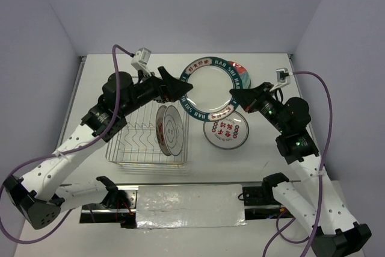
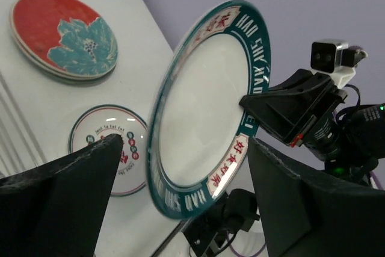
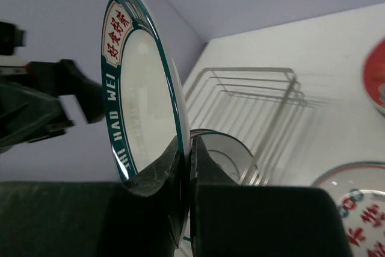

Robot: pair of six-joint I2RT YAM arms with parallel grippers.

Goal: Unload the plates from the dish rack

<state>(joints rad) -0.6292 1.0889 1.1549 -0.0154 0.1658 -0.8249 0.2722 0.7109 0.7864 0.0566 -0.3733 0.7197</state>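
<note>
The red plates (image 1: 242,71) at the back lie mostly hidden behind the raised teal-rimmed plate (image 1: 210,90). The white table (image 1: 120,67) sits between lilac walls (image 1: 180,4). The dish rack (image 1: 129,145) holds upright plates (image 1: 169,130). The right gripper (image 3: 187,151) clamps the raised plate's rim, while the left gripper (image 1: 183,85) is spread wide around the opposite edge.

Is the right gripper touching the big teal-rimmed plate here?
Touching. The right wrist view shows the right gripper shut on the teal-rimmed plate, both fingers pressed against its rim.
</note>
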